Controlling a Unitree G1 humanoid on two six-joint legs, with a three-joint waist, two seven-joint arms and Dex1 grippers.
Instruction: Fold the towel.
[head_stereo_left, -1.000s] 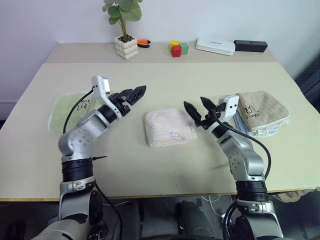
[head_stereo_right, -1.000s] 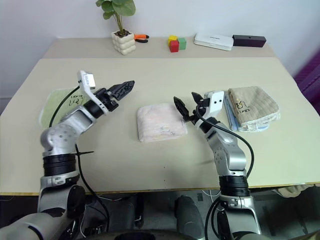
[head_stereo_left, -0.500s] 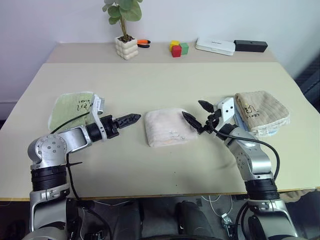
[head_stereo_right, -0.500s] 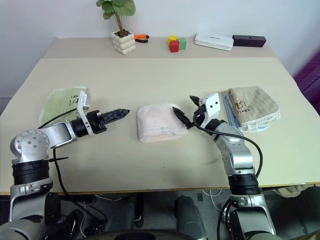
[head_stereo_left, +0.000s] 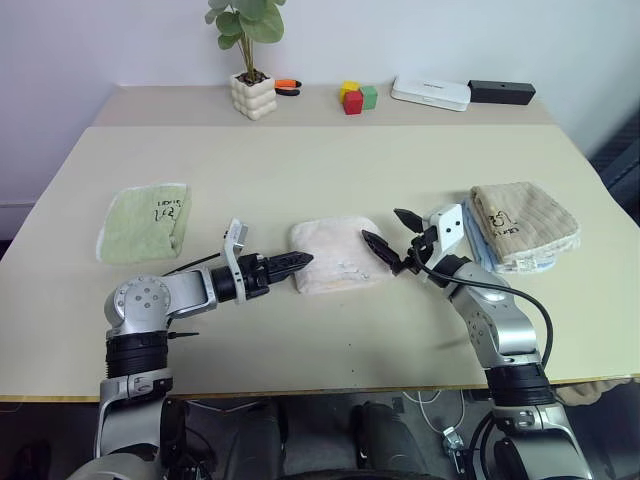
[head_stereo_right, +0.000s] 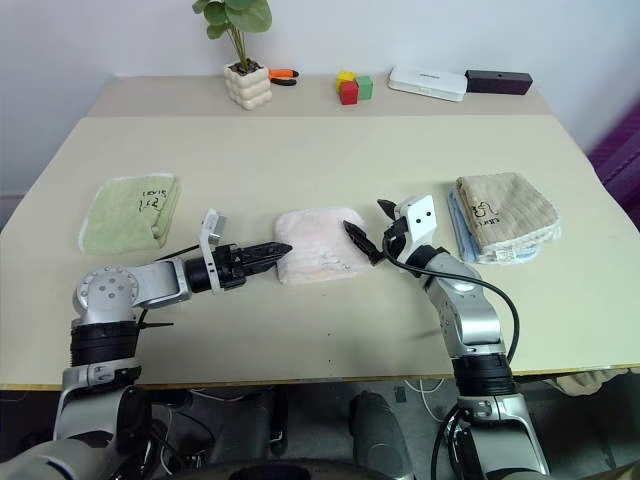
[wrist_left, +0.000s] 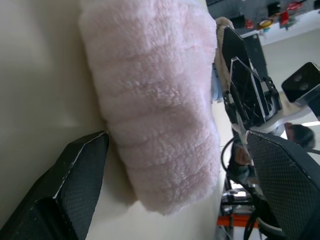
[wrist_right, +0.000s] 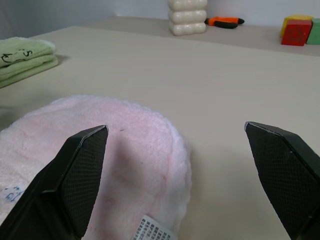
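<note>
Right now I have the towel (head_stereo_left: 335, 254) lying folded into a thick pink bundle near the middle of the table (head_stereo_left: 330, 160), between my two grippers. My left gripper (head_stereo_left: 292, 263) sits low over the tabletop, its tips at the bundle's left edge; in the left wrist view its two black fingers (wrist_left: 65, 190) stand wide apart with the fluffy pink pile between them, nothing clamped. My right gripper (head_stereo_left: 388, 240) hangs at the bundle's right edge, fingers (wrist_right: 75, 170) likewise spread and gripping nothing, one tip over the towel's upper right corner. In the right wrist view I can see a small white printed tag (wrist_right: 155, 230) at the towel's near edge, but its print is too small for me to read. On the towel's top face there is a small dark mark I cannot make out either. Off to my left lies a folded green towel (head_stereo_left: 142, 221) bearing dark handwritten or stitched characters that I cannot read. To my right a folded beige towel (head_stereo_left: 524, 222) sits on something pale blue, with a dark embroidered outline and a short line of lettering below it, illegible from here. Along the far edge stand a potted plant (head_stereo_left: 249, 55), an orange tool (head_stereo_left: 287, 86), coloured blocks (head_stereo_left: 356, 96), a white box (head_stereo_left: 430, 92) and a black box (head_stereo_left: 501, 92).
</note>
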